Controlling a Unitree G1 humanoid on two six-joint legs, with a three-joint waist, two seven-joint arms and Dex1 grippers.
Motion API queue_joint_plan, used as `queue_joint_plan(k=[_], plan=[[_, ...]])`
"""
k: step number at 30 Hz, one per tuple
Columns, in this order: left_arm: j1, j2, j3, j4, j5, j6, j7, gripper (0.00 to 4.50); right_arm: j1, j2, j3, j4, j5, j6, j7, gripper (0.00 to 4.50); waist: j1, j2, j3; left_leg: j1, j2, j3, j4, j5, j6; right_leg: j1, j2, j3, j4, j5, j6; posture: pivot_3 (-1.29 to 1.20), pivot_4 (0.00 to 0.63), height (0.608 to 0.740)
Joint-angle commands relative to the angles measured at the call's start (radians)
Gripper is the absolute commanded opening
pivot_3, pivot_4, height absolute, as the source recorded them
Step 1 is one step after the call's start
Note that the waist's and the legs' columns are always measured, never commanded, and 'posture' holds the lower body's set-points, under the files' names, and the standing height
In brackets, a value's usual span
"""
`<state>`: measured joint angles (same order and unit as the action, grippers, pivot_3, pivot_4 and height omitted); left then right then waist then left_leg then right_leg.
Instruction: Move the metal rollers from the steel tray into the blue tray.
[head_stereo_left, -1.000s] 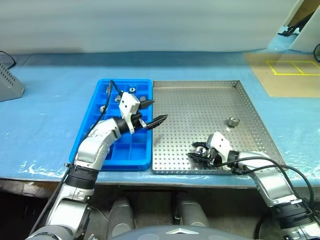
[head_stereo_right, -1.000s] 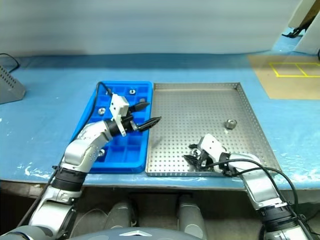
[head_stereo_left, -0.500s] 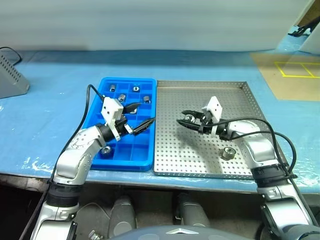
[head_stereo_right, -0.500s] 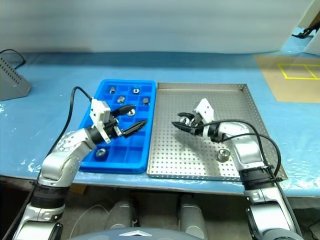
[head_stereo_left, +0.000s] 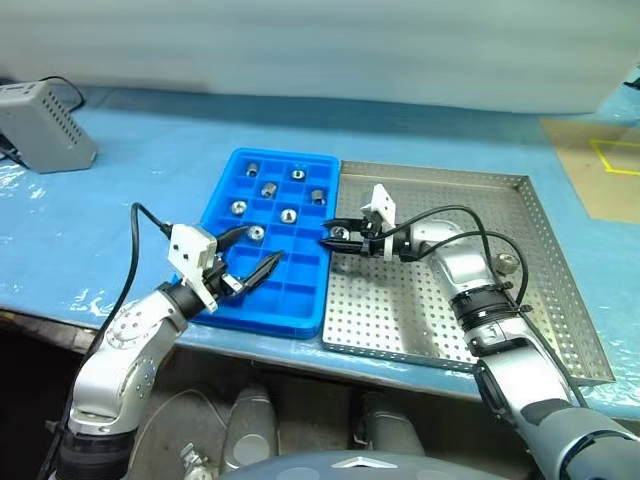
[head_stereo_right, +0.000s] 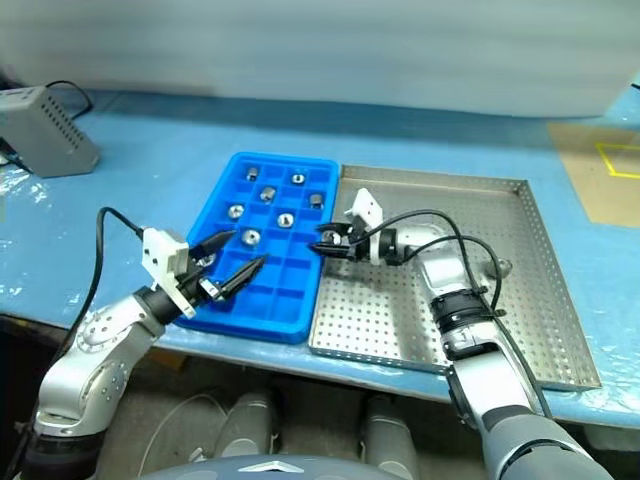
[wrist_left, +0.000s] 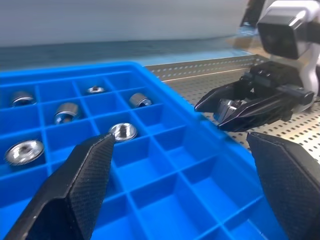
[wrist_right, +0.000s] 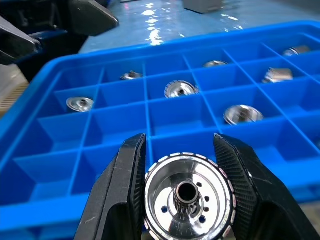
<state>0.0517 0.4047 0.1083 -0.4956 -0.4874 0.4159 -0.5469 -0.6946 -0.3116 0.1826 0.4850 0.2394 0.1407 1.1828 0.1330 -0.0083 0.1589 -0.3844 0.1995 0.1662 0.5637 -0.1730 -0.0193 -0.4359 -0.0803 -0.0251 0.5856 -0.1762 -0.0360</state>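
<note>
Roller (wrist_right: 187, 197), shiny, central hole: clamped between the two black fingers of the right gripper (head_stereo_left: 337, 235), held in the air at the seam between blue tray and steel tray, just above the blue tray's right rim.
Rollers, nine, in the blue tray (head_stereo_left: 222, 188): one each in separate compartments, most in the far half, e.g. (head_stereo_left: 256, 233), (head_stereo_left: 288, 214), (head_stereo_left: 238, 207). Most near compartments without rollers.
Roller (head_stereo_left: 507, 264), one: on the steel tray (head_stereo_left: 400, 310), near its right rim, partly behind the right arm.
Steel tray: perforated base, low rim, touching the blue tray's right side.
Left gripper (head_stereo_left: 246, 255): fingers spread wide, nothing between them, over the blue tray's near left corner, pointing toward the right gripper.
Table (head_stereo_left: 130, 210): blue covering.
Grey box (head_stereo_left: 40, 120): far left of table, cable attached.
</note>
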Motion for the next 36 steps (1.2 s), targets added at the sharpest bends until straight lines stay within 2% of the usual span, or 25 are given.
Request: queue_joint_plan(k=[1,4,6,8,10,12,16,27,36], plan=[[0.030,0.000,0.026,-0.066,-0.010,-0.013,0.022,4.50,-0.021,0.013,0.007,-0.030,0.009,-0.022,0.037,1.69,0.015,0.000,0.000,0.000,0.000,0.000,0.000,0.000,0.000,0.000,0.000,0.000,0.000,0.000,0.000,0.38,0.150,0.740],[0.046,0.005,0.029,-0.066,-0.011,-0.016,0.025,4.50,-0.014,0.021,0.010,-0.046,0.004,-0.020,0.039,1.69,0.026,0.000,0.000,0.000,0.000,0.000,0.000,0.000,-0.001,0.000,0.000,0.000,0.000,0.000,0.000,0.39,0.150,0.740],[0.047,0.008,0.026,-0.057,-0.006,-0.019,0.024,4.50,-0.259,0.160,0.036,0.155,-0.059,0.030,-0.074,1.69,0.014,0.002,0.004,0.001,0.000,0.000,-0.001,0.001,-0.001,0.000,0.000,0.000,0.001,0.000,0.001,0.38,0.150,0.740],[0.096,0.016,0.044,-0.130,-0.028,-0.003,0.034,4.50,-0.416,0.262,0.042,0.320,-0.103,0.030,-0.147,1.69,-0.008,0.005,0.010,-0.002,0.002,-0.005,-0.001,0.004,-0.007,-0.010,0.000,0.000,0.004,-0.001,0.001,0.38,0.150,0.740],[0.134,0.021,0.058,-0.181,-0.045,0.007,0.039,4.50,-0.463,0.301,0.040,0.412,-0.136,0.000,-0.177,1.69,-0.010,0.003,0.010,-0.006,0.007,-0.007,-0.002,0.008,-0.013,-0.019,0.002,-0.004,0.006,0.002,-0.003,0.38,0.150,0.740],[0.151,0.022,0.059,-0.189,-0.047,0.003,0.038,4.50,-0.486,0.329,0.039,0.468,-0.159,-0.024,-0.201,1.69,0.011,0.003,0.009,-0.002,0.008,-0.010,-0.010,0.008,-0.016,-0.016,0.005,-0.008,0.006,-0.001,-0.007,0.38,0.150,0.740],[0.158,0.024,0.054,-0.195,-0.046,0.004,0.045,4.50,-0.486,0.353,0.052,0.511,-0.186,-0.059,-0.158,1.69,0.047,0.006,0.010,0.000,0.009,-0.006,-0.019,0.010,-0.020,-0.011,0.005,-0.012,0.004,-0.003,-0.014,0.38,0.150,0.740],[0.126,0.030,0.025,-0.177,-0.045,0.009,0.050,4.50,-0.423,0.265,0.054,0.436,-0.208,-0.068,-0.002,1.69,0.042,0.005,0.011,-0.001,0.008,-0.006,-0.017,0.011,-0.022,-0.012,0.007,-0.013,0.007,-0.003,-0.016,0.35,0.150,0.740],[0.104,0.041,0.040,-0.159,-0.051,0.008,0.043,4.50,-0.341,0.273,0.080,0.320,-0.218,0.000,0.017,1.69,0.027,0.005,0.011,0.002,0.008,-0.005,-0.015,0.011,-0.022,-0.012,0.007,-0.012,0.011,-0.003,-0.017,0.33,0.150,0.740]])
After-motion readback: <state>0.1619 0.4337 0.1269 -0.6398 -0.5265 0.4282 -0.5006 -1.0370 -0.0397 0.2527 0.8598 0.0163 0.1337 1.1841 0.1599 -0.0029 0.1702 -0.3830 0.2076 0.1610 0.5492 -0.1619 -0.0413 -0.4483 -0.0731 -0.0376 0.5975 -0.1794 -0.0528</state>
